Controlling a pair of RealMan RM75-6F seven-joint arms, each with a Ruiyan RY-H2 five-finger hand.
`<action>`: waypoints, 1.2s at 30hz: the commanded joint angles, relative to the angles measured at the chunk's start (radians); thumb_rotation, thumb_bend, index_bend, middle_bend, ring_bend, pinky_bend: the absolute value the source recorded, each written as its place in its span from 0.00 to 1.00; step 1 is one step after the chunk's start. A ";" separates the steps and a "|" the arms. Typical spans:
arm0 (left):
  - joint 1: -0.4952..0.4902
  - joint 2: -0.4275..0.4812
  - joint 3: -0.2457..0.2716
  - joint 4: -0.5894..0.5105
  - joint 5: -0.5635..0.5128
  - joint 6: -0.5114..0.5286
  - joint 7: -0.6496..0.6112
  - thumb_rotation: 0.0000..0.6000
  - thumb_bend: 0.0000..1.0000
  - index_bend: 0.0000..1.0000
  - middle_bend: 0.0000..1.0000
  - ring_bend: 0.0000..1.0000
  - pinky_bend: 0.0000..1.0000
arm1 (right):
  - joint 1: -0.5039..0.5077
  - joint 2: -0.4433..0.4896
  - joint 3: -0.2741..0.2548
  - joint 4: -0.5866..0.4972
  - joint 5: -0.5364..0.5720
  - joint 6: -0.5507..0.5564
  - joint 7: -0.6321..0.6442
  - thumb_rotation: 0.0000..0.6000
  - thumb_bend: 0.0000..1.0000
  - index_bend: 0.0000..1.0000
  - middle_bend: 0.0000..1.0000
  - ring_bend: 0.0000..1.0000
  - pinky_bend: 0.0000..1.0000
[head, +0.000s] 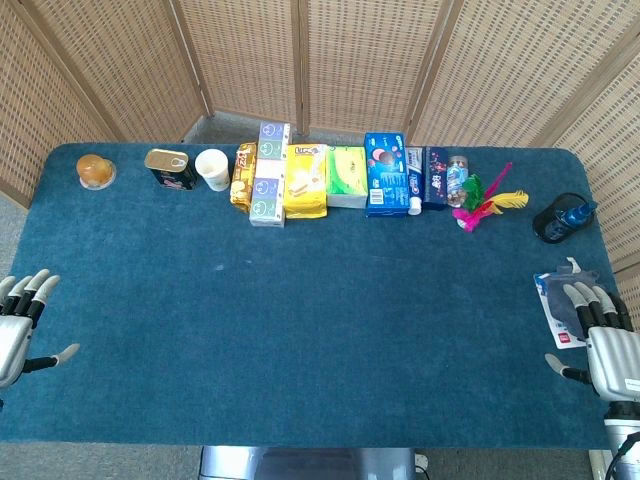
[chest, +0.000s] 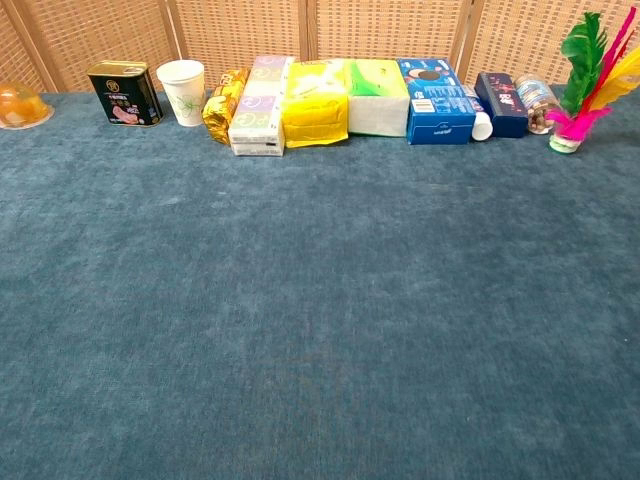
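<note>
My left hand (head: 18, 320) lies at the table's left edge, fingers spread, holding nothing. My right hand (head: 606, 345) rests at the right edge, fingers apart, its fingertips over a white and blue packet (head: 560, 305); I cannot tell whether they touch it. Neither hand shows in the chest view. Along the far edge runs a row of goods: an orange jelly cup (head: 96, 171), a dark tin (head: 170, 168), a white paper cup (head: 212, 168), a gold bag (head: 243, 177), a pale box (head: 270, 172), a yellow pack (head: 306, 180), a green pack (head: 347, 175), a blue box (head: 385, 174).
Further right stand a dark blue box (head: 436, 177), a small jar (head: 457, 180), a feathered shuttlecock (head: 482, 202) and a black round object (head: 562, 218) near the right edge. Wicker screens (head: 340, 60) close the back. The blue cloth (head: 300, 330) covers the table.
</note>
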 joint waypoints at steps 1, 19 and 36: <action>0.002 -0.002 -0.001 0.002 0.003 0.001 0.001 0.73 0.04 0.00 0.00 0.00 0.00 | 0.000 0.001 0.000 0.000 0.000 0.000 0.001 1.00 0.00 0.00 0.00 0.00 0.00; -0.051 -0.022 0.013 -0.003 0.113 -0.043 -0.052 0.01 0.00 0.00 0.00 0.00 0.00 | 0.001 0.002 0.004 0.001 0.016 -0.011 0.010 1.00 0.00 0.00 0.00 0.00 0.00; -0.330 -0.146 0.025 -0.177 0.495 -0.239 0.109 0.00 0.00 0.00 0.00 0.00 0.00 | 0.007 -0.008 0.016 0.001 0.045 -0.017 -0.014 1.00 0.00 0.00 0.00 0.00 0.00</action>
